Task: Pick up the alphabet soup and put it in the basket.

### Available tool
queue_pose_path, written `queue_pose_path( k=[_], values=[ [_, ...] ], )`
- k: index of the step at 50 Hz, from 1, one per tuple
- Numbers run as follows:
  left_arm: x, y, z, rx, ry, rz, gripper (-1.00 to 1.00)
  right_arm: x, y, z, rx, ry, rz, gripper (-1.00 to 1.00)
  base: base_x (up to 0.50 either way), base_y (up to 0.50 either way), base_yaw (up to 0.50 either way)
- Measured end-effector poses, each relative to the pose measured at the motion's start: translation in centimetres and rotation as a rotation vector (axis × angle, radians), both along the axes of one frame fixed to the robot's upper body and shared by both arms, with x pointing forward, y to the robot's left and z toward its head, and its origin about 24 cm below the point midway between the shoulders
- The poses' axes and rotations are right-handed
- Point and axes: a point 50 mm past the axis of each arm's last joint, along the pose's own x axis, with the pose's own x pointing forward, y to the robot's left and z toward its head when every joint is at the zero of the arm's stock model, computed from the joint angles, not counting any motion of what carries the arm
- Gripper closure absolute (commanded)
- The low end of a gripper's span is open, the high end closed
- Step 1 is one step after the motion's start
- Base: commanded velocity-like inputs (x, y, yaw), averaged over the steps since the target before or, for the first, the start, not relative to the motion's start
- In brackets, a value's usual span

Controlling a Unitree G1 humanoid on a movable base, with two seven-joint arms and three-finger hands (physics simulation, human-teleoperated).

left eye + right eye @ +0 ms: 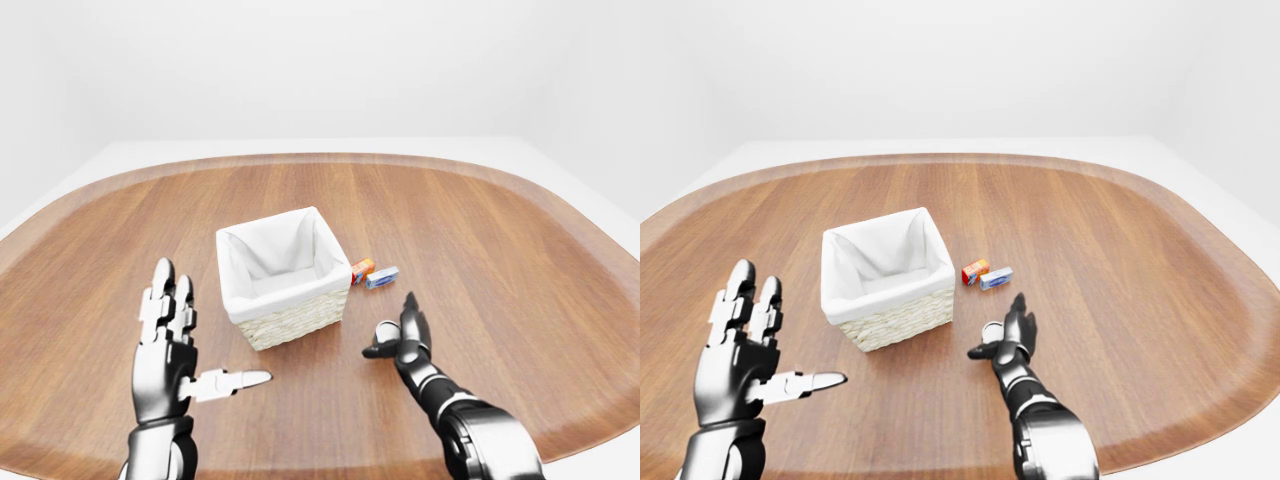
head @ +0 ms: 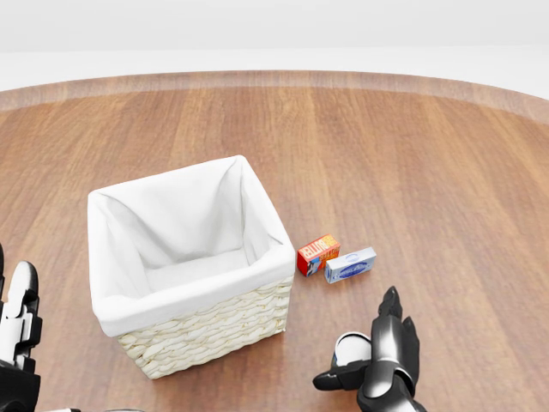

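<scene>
Right hand [image 2: 377,365] is open beside the soup can [image 2: 350,347] (barely visible); a clumsy close could knock it over.

Upright alphabet soup [image 2: 350,347] beside the white-lined wicker basket [image 2: 206,330].
</scene>
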Motion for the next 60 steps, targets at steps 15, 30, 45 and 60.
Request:
queue_pose_path(
  k=[15, 30, 45, 60],
  values=[
    [-0.23, 0.11, 0.25, -0.005, -0.011, -0.001, -1.00, 0.37, 0.49, 0.36, -0.023, -0.019, 0.029, 1.00, 0.00, 0.00, 0.00],
    [-0.40, 0.32, 0.59, -0.010, -0.028, 0.002, -1.00, 0.49, 0.02, 0.47, -0.043, -0.021, 0.038, 1.00, 0.00, 0.00, 0.00],
    [-0.36, 0.25, 0.60, -0.010, -0.029, -0.002, -1.00, 0.51, -0.11, 0.52, -0.044, -0.025, 0.026, 1.00, 0.00, 0.00, 0.00],
    [-0.23, 0.17, 0.42, -0.008, -0.021, -0.004, -1.00, 0.63, -0.17, 0.60, -0.027, -0.024, 0.019, 1.00, 0.00, 0.00, 0.00]
  ],
)
